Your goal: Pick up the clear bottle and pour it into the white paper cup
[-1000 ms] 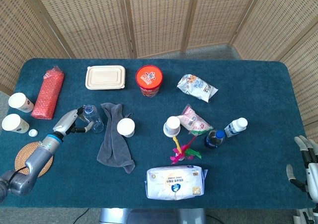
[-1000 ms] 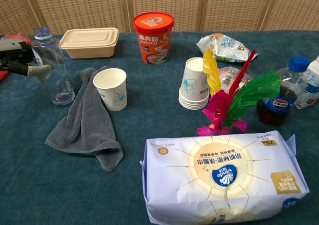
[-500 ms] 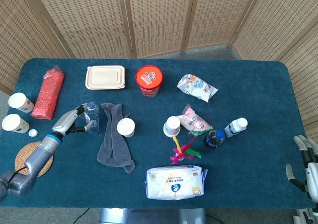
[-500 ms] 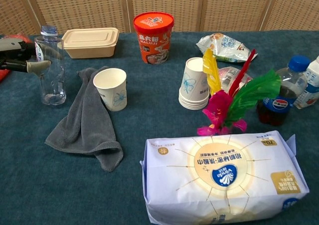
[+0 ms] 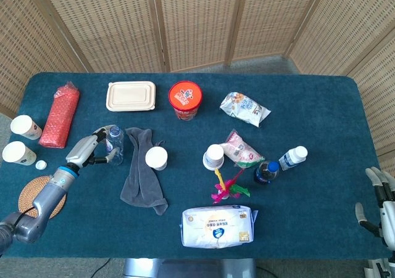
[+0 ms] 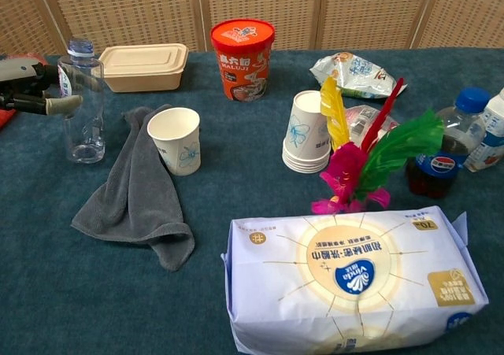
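The clear bottle (image 5: 113,143) (image 6: 83,103) stands upright on the blue tablecloth at the left, its cap on. My left hand (image 5: 86,150) (image 6: 27,87) grips it from the left side, fingers wrapped across its middle. To the bottle's right, the white paper cup (image 5: 156,158) (image 6: 176,138) stands open-topped at the edge of a grey towel (image 5: 141,173) (image 6: 134,197). My right hand (image 5: 378,205) hangs off the table's front right corner, fingers spread and holding nothing; the chest view does not show it.
A stack of paper cups (image 6: 307,133), a feather shuttlecock (image 6: 366,158), a cola bottle (image 6: 445,146) and a tissue pack (image 6: 346,280) fill the middle and right. A red noodle tub (image 6: 242,56) and a beige lunchbox (image 6: 142,65) stand behind. Two cups (image 5: 21,139) and a cork coaster (image 5: 37,195) sit far left.
The bottle was tilted with its base near the towel a second ago; my left hand has set it upright, and it has stayed so since half a second ago.
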{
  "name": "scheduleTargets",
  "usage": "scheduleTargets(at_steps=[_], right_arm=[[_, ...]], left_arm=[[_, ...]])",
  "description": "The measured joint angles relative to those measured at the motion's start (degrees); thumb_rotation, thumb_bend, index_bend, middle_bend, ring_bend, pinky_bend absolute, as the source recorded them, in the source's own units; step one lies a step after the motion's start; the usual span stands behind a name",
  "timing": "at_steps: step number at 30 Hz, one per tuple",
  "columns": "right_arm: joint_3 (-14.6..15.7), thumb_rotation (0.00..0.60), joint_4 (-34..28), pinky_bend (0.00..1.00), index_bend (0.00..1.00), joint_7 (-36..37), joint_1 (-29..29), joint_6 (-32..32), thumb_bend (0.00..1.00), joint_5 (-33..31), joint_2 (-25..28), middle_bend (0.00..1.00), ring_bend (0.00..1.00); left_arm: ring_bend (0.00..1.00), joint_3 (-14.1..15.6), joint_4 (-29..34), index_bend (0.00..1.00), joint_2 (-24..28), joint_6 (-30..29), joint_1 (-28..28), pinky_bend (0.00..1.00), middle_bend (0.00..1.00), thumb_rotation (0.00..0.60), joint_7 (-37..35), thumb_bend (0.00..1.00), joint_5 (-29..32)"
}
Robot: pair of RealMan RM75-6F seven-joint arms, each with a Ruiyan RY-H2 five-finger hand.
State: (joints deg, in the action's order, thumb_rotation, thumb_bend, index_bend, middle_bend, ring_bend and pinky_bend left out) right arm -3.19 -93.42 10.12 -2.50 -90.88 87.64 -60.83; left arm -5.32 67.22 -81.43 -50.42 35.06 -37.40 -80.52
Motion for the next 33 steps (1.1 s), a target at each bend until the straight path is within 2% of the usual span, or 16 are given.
scheduleTargets(at_steps=[33], right_arm=[[-0.2,0.6,1.0,0.12,0.0,0.7,0.1,-0.5,0.51,0.0,-0.5,0.0,0.0]], left_arm=[[0.06,-0.5,-5.8,0.19,-5.2,-5.9,-1.2,0.18,0.07,0.373,2.2,0.48,-0.8]])
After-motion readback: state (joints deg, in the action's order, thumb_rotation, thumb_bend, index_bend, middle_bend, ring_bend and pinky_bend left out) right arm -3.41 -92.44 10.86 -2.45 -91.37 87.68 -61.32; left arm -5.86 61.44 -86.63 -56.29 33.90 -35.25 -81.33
